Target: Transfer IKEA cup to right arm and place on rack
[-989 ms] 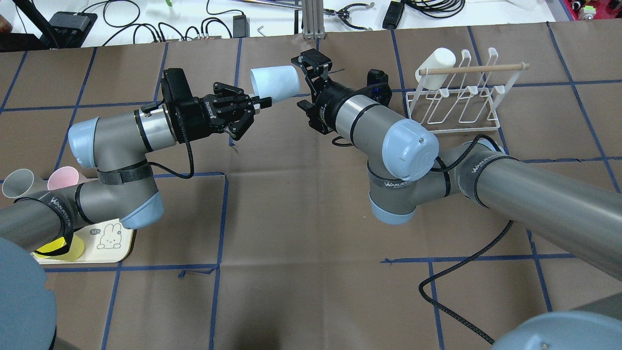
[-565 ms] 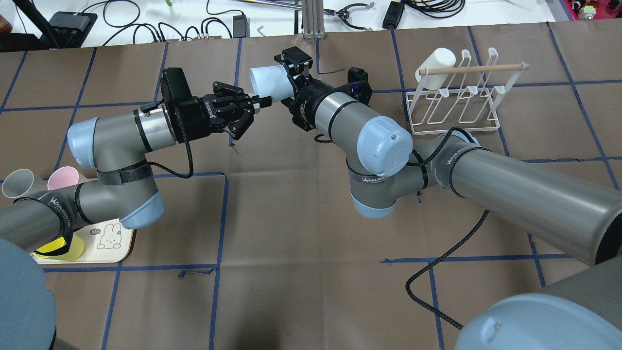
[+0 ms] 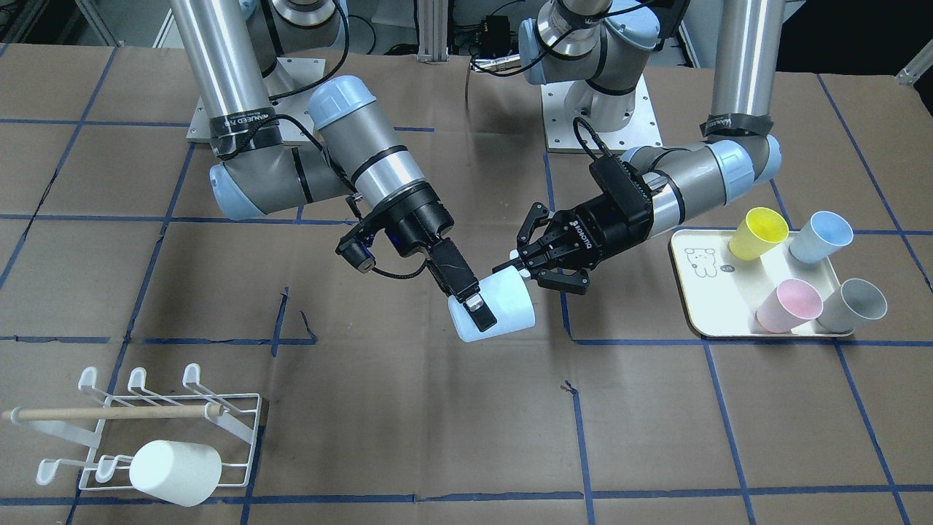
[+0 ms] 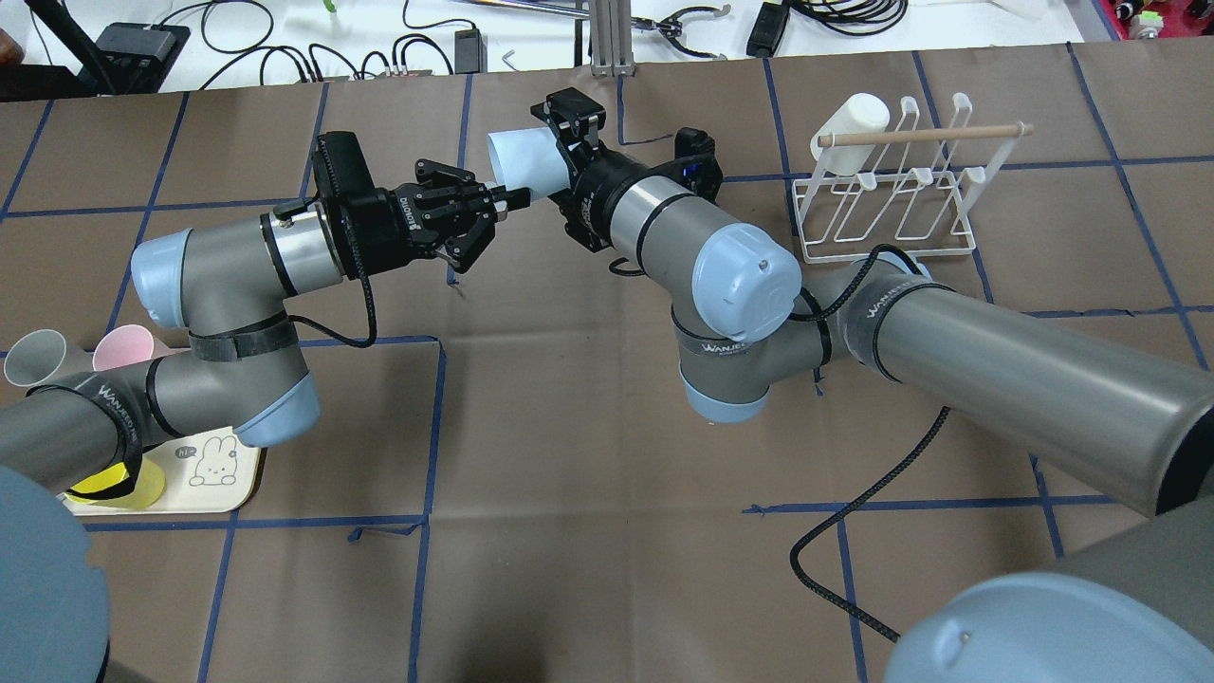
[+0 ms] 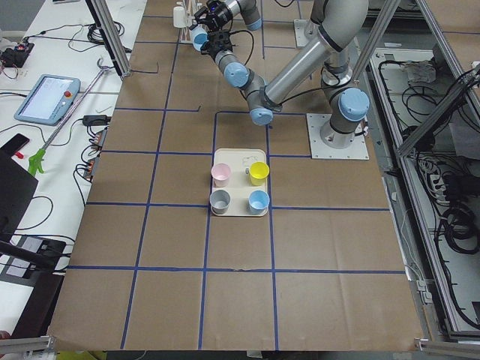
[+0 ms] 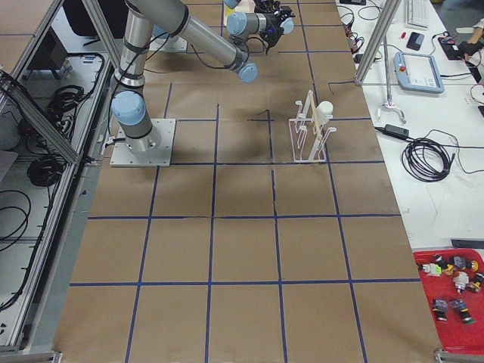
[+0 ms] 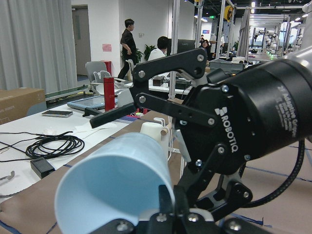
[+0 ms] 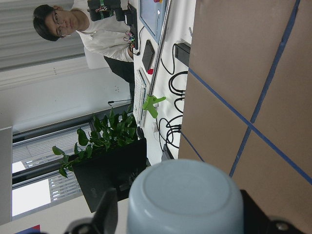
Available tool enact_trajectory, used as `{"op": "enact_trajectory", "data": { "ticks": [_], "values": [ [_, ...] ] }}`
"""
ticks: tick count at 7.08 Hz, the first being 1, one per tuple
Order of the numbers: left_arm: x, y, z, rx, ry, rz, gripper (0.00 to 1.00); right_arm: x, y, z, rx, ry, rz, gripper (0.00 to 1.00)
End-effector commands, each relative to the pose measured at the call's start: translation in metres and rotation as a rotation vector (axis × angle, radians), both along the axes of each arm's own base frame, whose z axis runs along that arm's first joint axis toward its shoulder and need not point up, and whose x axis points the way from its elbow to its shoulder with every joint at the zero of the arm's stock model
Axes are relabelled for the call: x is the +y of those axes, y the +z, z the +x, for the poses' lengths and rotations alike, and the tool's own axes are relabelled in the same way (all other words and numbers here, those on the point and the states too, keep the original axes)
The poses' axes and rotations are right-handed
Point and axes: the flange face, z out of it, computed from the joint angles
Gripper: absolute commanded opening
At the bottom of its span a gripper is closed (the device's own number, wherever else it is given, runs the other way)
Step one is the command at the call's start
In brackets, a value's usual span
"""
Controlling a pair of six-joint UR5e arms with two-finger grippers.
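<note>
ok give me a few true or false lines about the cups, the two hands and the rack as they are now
1. The left hand grips the IKEA cup at its rim. True.
2. The rack has nothing on it. False: a white cup sits on it.
3. The right hand has its fingers on either side of the IKEA cup. True.
4. The tray holds three cups. False: four, a yellow cup, a blue cup, a pink cup and a grey cup.
5. The IKEA cup stands upright on the table. False: it is held on its side, off the table.
</note>
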Motion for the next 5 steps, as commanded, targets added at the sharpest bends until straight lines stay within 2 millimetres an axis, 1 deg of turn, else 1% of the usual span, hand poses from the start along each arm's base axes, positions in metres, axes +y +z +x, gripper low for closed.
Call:
{"op": "enact_trajectory", "data": {
  "ticks": [1,2,3,4,5],
  "values": [
    [0.0004,0.0013,-0.0001,0.0,0.0,-0.001,0.12,0.0001,-0.0004,0.0,0.0,0.0,0.001,0.8],
    [0.0006,0.0021,-0.0001,0.001,0.001,0.0,0.14,0.0002,-0.0003,0.0001,0.0,0.002,0.001,0.74],
    [0.0006,0.004,-0.0001,0.008,0.005,0.015,0.23,0.0004,-0.0011,0.0001,0.002,0.002,0.003,0.68],
    [-0.0006,0.0043,0.0008,0.01,0.008,0.019,0.36,0.0004,-0.0011,0.0001,0.002,0.002,0.003,0.64],
    [-0.0014,0.0046,0.0003,0.01,0.006,0.018,0.57,0.0004,-0.0012,0.0001,0.003,0.003,0.002,0.63]
  ]
}}
